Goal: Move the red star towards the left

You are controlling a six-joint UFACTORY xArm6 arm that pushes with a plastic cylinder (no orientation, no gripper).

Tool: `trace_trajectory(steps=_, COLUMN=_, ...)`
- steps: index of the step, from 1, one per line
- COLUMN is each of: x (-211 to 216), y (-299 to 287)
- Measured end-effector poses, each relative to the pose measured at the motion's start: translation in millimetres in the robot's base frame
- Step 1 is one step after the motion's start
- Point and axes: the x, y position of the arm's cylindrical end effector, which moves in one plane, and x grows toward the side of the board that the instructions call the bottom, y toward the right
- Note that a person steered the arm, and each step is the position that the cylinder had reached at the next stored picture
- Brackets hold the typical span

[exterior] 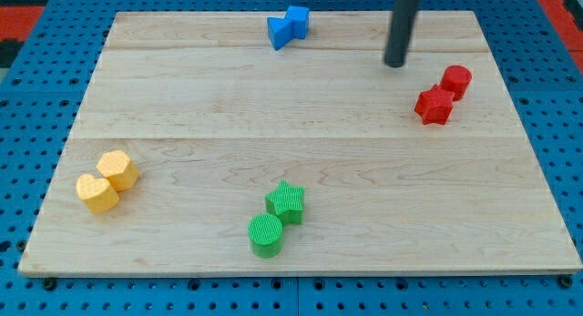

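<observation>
At the view's left edge of the wooden surface [182,97] sit a yellow heart [97,192] and a yellow hexagon [118,169], touching. Near the bottom centre a green cylinder [266,235] touches a green star [286,202]. At the top centre are two blue blocks [288,26] pressed together, their shapes hard to make out. My tip [395,63] rests near the view's top right, up and to the left of the red star [434,106], clearly apart from it. The red star lies near the right edge, touching a red cylinder [455,81] at its upper right.

There is no gripper here, only the rod, so nothing is held or clasped.

The risk, as I judge it: my tip is on the star's left, the wrong side for a leftward push. Going round to the right, it could clip the red cylinder or nudge the star rightward. An off-centre push might also spin the star and let it slip off the tip. The rod stands nearly upright, entering from the top.
</observation>
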Motion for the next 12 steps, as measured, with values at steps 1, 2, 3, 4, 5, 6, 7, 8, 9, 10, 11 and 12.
trace_trajectory(steps=1, x=-20.3, y=97.6)
trace_trajectory(steps=2, x=-8.9, y=138.4)
trace_trajectory(steps=3, x=58.0, y=126.6)
trace_trajectory(steps=4, x=101.0, y=50.8)
trace_trajectory(steps=5, x=109.0, y=49.6)
trace_trajectory(steps=6, x=109.0, y=49.8)
trace_trajectory(steps=7, x=109.6, y=53.1)
trace_trajectory(steps=8, x=106.0, y=-8.7)
trace_trajectory(steps=9, x=103.3, y=-101.3)
trace_trajectory(steps=10, x=104.0, y=-64.0)
trace_trajectory(steps=11, x=104.0, y=-27.5)
trace_trajectory(steps=12, x=89.7, y=-36.1)
